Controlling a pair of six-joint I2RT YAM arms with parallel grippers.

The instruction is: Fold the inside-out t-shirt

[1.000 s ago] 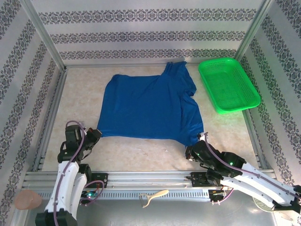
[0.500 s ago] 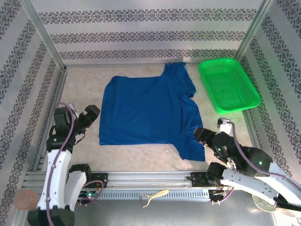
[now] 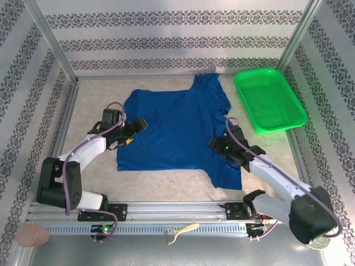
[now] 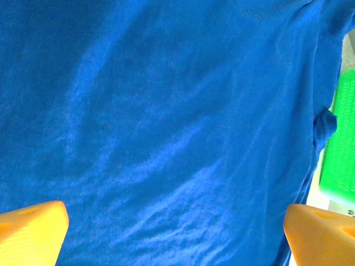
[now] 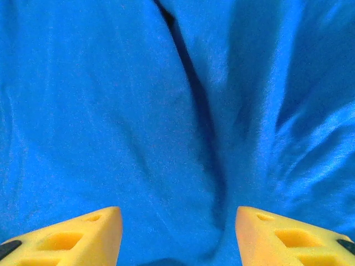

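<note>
The royal-blue short-sleeved cotton t-shirt (image 3: 177,130) lies spread flat mid-frame on the pale counter (image 3: 161,180), near a green plastic mesh basket (image 3: 270,98) at upper right. The left claw (image 3: 135,125) is over the shirt's left edge, jaws wide apart. The right claw (image 3: 216,145), over the shirt's lower right, is also parted and grips nothing.

No legible text — none anywhere

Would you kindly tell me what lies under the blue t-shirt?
The t-shirt lies spread on the pale tabletop, which shows around its near and left edges. Anything directly beneath the cloth is covered and cannot be seen.
</note>
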